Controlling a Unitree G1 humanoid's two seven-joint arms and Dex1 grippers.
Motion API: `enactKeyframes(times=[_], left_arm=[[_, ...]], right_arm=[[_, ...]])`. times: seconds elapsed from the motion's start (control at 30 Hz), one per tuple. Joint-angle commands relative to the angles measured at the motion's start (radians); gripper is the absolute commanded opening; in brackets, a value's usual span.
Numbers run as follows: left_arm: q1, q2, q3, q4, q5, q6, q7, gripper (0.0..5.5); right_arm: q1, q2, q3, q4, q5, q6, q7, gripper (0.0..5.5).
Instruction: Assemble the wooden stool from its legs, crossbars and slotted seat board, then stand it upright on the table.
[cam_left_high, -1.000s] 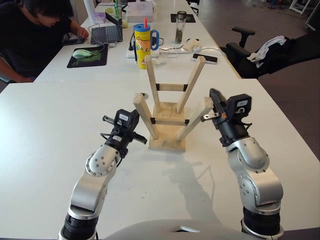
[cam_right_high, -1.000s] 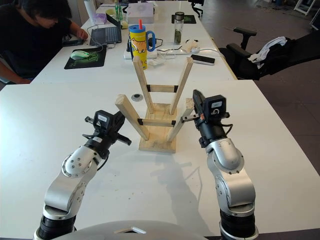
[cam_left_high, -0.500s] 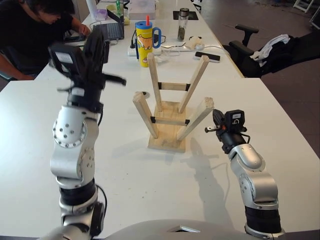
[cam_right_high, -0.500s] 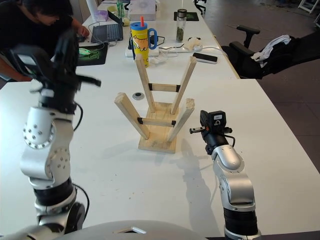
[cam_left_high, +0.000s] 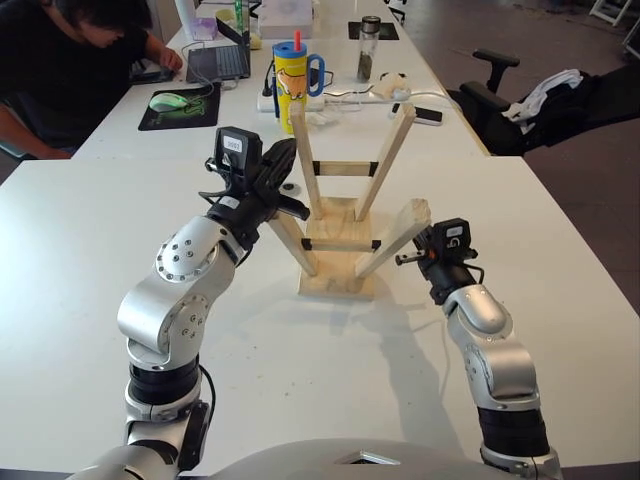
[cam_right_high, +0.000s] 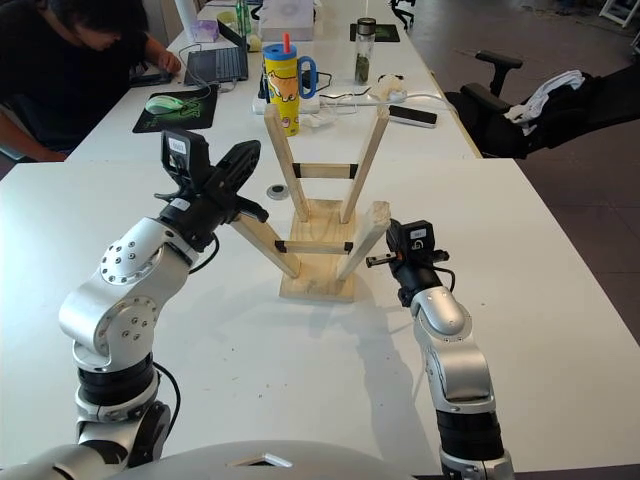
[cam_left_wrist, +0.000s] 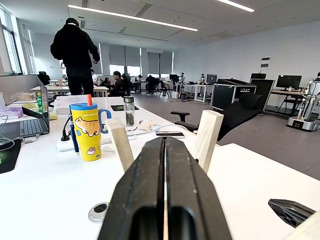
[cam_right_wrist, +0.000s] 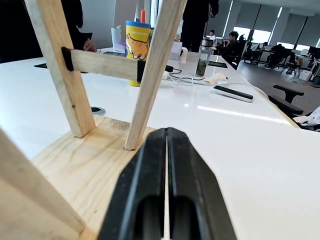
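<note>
I have the wide white worktop (cam_left_high: 80, 250) under everything, and on it the pale wooden stool (cam_left_high: 338, 245) sits upside down near the middle, between my two arms. Its flat slotted seat board (cam_left_high: 335, 287) lies face down on the worktop. That is why the stool stands steady with no grip on it: the board is the broadest base it has. The four square wooden legs (cam_left_high: 309, 160) splay upward from the board, and the short wooden crossbars (cam_left_high: 345, 170) with black end brackets tie them in pairs. I judge the assembly done, with only the turn-over left.

My left hand (cam_left_high: 280, 158) is raised at the top of the near-left leg (cam_left_high: 298, 250), its two black fingers pressed together with nothing between them. I cannot tell whether it touches the wood. I read that as a place to tip from, not a grasp. My right hand (cam_left_high: 425, 245) sits low just beside the near-right leg (cam_left_high: 395, 240), fingers likewise closed on nothing and pointing forward past the right side of the seat board. To flip the stool I would have to open a hand and take a leg.
</note>
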Motion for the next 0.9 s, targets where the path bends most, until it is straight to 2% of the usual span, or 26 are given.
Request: enactKeyframes(times=[0.03, 0.2, 0.27, 0.37, 0.5, 0.57, 0.7, 0.77, 0.9], left_arm=[[-0.109, -0.019, 0.002, 0.098, 0.051, -0.073, 0.003, 0.01], [-0.194, 0.065, 0.093, 0.1, 0.067, -0.202, -0.071, 0.01], [-0.195, 0.115, 0.166, 0.127, 0.015, -0.222, -0.145, 0.01], [-0.205, 0.194, 0.269, 0.17, -0.167, -0.183, -0.321, 0.01], [-0.205, 0.361, 0.313, 0.152, -0.631, 0.107, -0.623, 0.01], [-0.147, 0.48, 0.245, 0.109, -0.673, 0.179, -0.782, 0.01], [-0.033, 0.643, 0.029, 0.064, -0.485, 0.117, -0.974, 0.01], [0.012, 0.704, -0.109, 0.064, -0.333, 0.048, -1.003, 0.01], [0.099, 0.738, -0.366, 0.163, 0.001, -0.107, -0.958, 0.01]], right_arm=[[-0.054, 0.004, -0.041, 0.087, 0.081, -0.013, 0.077, 0.0], [-0.169, -0.067, -0.085, 0.214, 0.177, -0.055, 0.261, 0.0], [-0.233, -0.12, -0.115, 0.318, 0.196, -0.079, 0.338, 0.0], [-0.316, -0.185, -0.127, 0.466, 0.24, -0.098, 0.501, 0.0], [-0.428, -0.258, -0.128, 0.687, 0.293, -0.105, 0.751, 0.0], [-0.504, -0.279, -0.103, 0.801, 0.284, -0.133, 0.876, 0.0], [-0.564, -0.29, -0.044, 0.865, 0.279, -0.159, 1.095, 0.0], [-0.562, -0.291, -0.018, 0.855, 0.277, -0.155, 1.167, 0.0], [-0.551, -0.248, 0.02, 0.809, 0.278, -0.148, 1.209, 0.0]])
